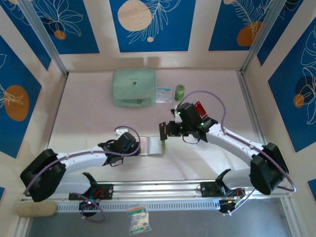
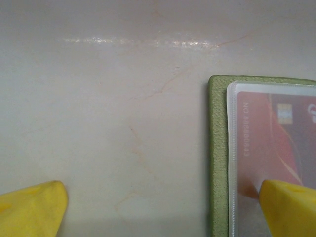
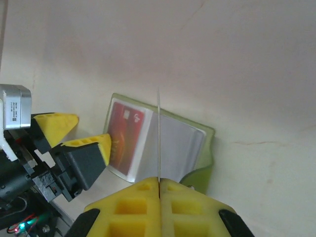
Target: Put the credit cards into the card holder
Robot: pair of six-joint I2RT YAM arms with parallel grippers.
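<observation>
1. Left gripper [image 2: 158, 210]: your jaws stand spread wide. One fingertip [image 2: 32, 210] is over bare table [image 2: 123, 98]. The other lies over the near corner of the card holder's clear sleeve; whether it presses down you cannot tell.

2. Card holder [image 2: 213, 158]: olive green, lying open and flat on the table. It sits partly between your left jaws and directly below your right ones.

3. Red card [image 2: 276, 143]: inside the clear sleeve, on the leaf of the card holder nearest your left jaws. Its chip and printed digits show through the plastic.

4. Right gripper [image 3: 159, 190]: your jaws are pinched tight on a thin card.

5. Dark card [image 1: 162, 132]: held upright on edge. It juts out past your right fingertips, above the card holder's grey middle sleeve and apart from it.

6. Second red card [image 1: 200, 107]: on the table behind your right gripper, well apart from its jaws.

7. Mint pouch [image 1: 134, 87] and green roll [image 1: 180, 92]: at the far side of the table, well beyond both pairs of jaws.
</observation>
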